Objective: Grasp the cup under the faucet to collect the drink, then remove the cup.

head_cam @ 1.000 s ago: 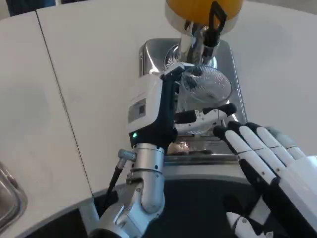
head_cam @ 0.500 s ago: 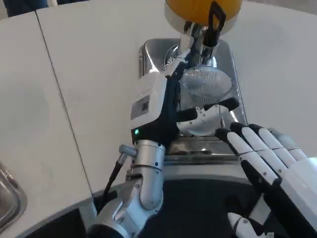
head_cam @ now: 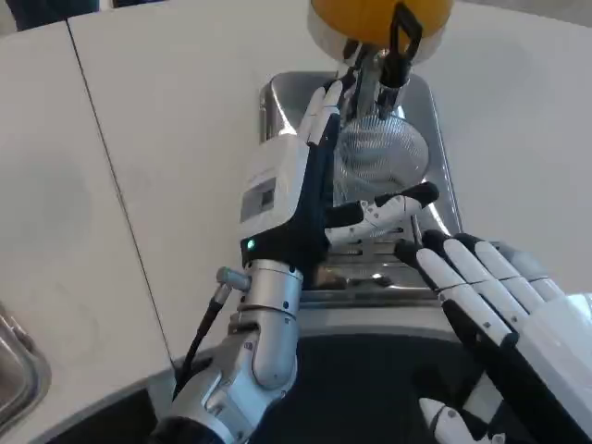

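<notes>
Right — I see my left hand (head_cam: 319,199) opening to release the clear cup (head_cam: 379,157), thumb on its near side, fingers straightened along its left side. The cup stands on the steel drip tray (head_cam: 277,102) directly under the faucet (head_cam: 375,69) of the orange dispenser (head_cam: 379,18). My right hand (head_cam: 499,296) hovers nearby — fingers spread, holding nothing.

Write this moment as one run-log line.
left hand: releasing clear cup under faucet | right hand: open, waiting | cup: on drip tray
</notes>
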